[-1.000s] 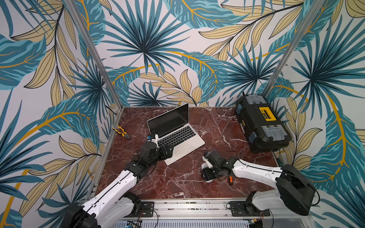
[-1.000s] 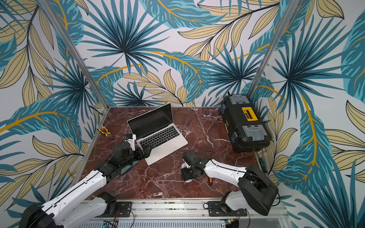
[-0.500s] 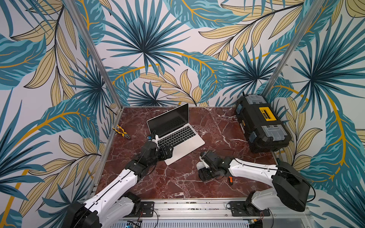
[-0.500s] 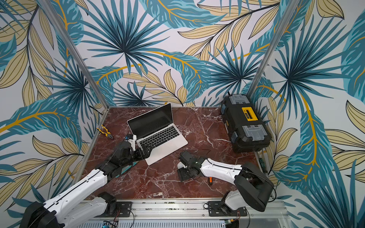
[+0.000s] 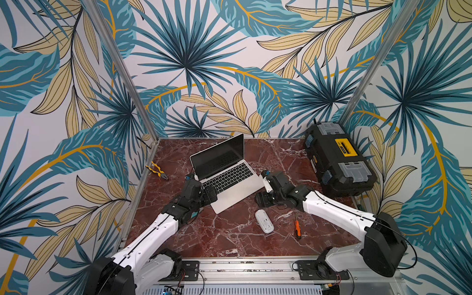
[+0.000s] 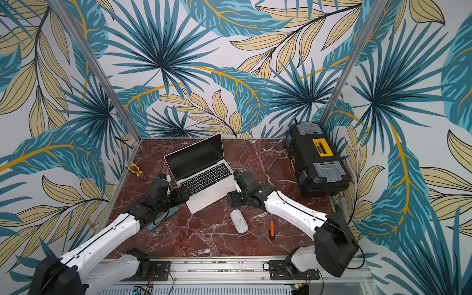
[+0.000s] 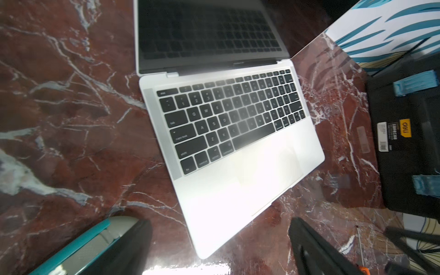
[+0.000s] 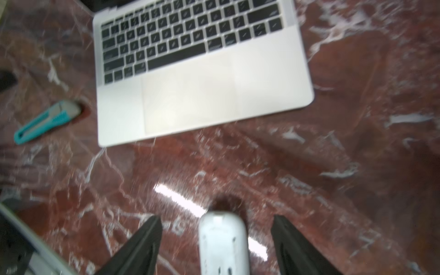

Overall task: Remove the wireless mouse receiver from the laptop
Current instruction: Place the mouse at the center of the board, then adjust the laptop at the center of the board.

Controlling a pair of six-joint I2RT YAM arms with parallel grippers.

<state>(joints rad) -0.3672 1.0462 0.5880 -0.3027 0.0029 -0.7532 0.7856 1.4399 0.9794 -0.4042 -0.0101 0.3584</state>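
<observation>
With fingers spread, the right gripper (image 8: 216,217) had left the white oval mouse (image 5: 264,221) at lower centre of a top view and moved toward the slim silver laptop (image 5: 229,184) at mid-frame, apparently free to seek the receiver, which could not be made out; the left gripper (image 7: 220,220) stood spread too.

Open marble (image 5: 278,158) runs between the laptop (image 5: 229,184) and toolbox (image 5: 337,163). The left gripper (image 5: 210,195) and right gripper (image 5: 264,199), both spread wide, crowd the laptop on 2 sides. Mouse (image 5: 264,221), screwdriver (image 5: 297,227) and knife (image 6: 163,217) litter the front, and pliers (image 5: 156,171) lie far left.
</observation>
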